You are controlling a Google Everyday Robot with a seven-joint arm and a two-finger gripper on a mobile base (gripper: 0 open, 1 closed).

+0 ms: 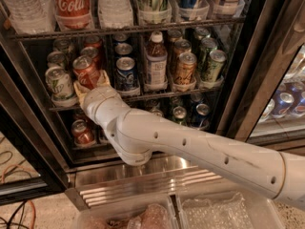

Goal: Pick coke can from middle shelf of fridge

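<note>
1. I saw the fridge (pixel 249 80) standing open, its dark frame around three wire racks of drinks and a ribbed steel base (pixel 143 185) beneath them.
2. The white arm (pixel 200 151) reached in from the lower right and bent up toward the left end of the middle shelf (pixel 162 94).
3. The gripper (pixel 91 83) sat at the front edge of that shelf, near its left end.
4. Its tan fingers (pixel 103 78) stood on either side of the lower half of the coke can (pixel 86 71), pressed against it, so I read the gripper as clamped on the can.
5. The coke can was at the front of the second lane from the shelf's left end, tilted a little to the left, its silver top showing.
6. Just beside it on the left stood a white-and-green can (pixel 59 82).
7. Just beside it on the right stood a blue can (pixel 126 73).
8. Further right along the same shelf were a brown bottle (pixel 156 63), a gold can (pixel 185 68) and a green can (pixel 214 66).
9. More cans stood in rows behind the front ones.
10. On the rack above, a large red Coca-Cola bottle (pixel 72 4) stood among clear bottles, well apart from the gripper.
11. On the rack below, another red can (pixel 83 132) stood near the left end, in plain view.
12. Clear plastic bins (pixel 228 211) lay in front of the steel base.
</note>
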